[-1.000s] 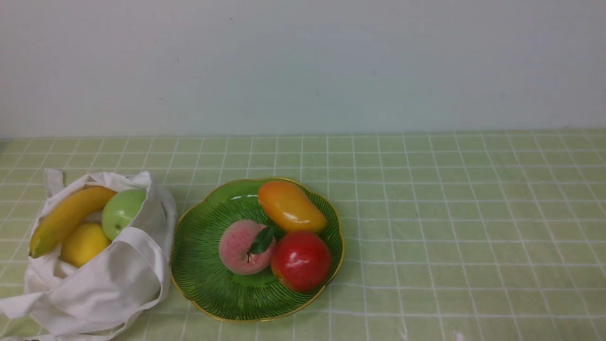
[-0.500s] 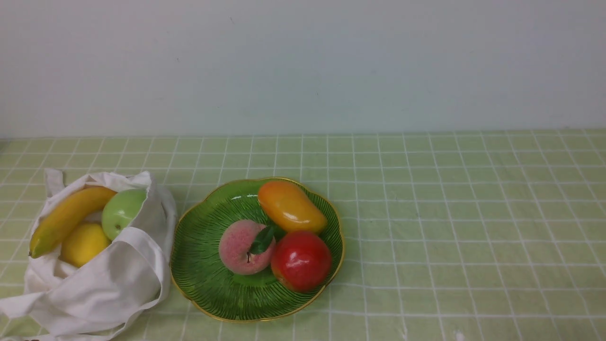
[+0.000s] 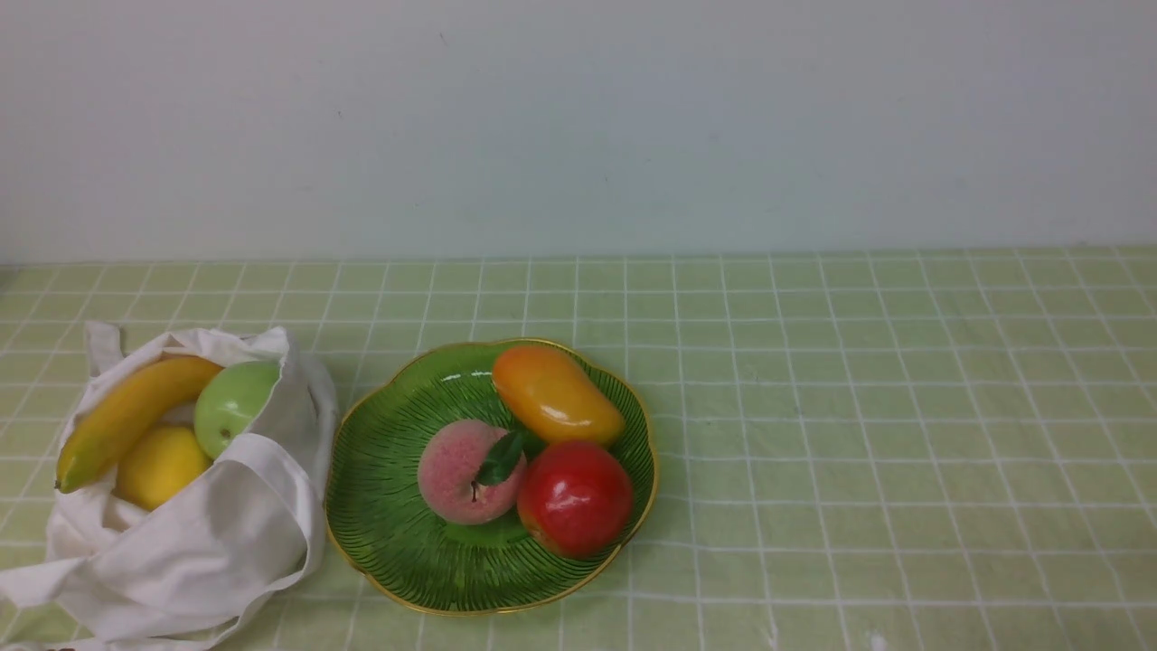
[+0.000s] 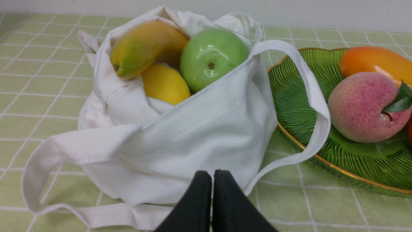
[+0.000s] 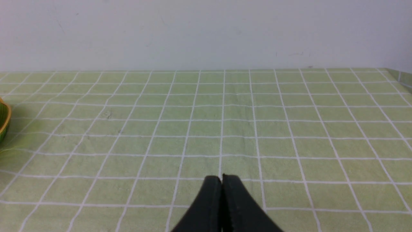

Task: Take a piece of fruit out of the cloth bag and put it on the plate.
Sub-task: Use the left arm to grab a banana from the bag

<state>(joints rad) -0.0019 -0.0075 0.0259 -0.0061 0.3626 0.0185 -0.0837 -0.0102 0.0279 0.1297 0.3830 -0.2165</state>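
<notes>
Fingertips of the left gripper (image 4: 213, 175) and right gripper (image 5: 222, 178) are closed, empty. Smooth, curved banana (image 3: 136, 416) sits in the soft cloth bag (image 3: 208, 533), lower left of the front view.

No visible change since earlier

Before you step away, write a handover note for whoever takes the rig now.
Left gripper: shut, nothing between its fingertips.
Right gripper: shut, nothing in it.
Cloth bag: on the robot's left, mouth open; banana, lemon and green apple in it.
Plate: just right of the bag, holding a peach, a red fruit and a mango.
Done: the banana is not yet out of the bag; I can't say how the plate's fruit got there.
Left: take the banana out and put it on the plate, probably with the left arm.
</notes>
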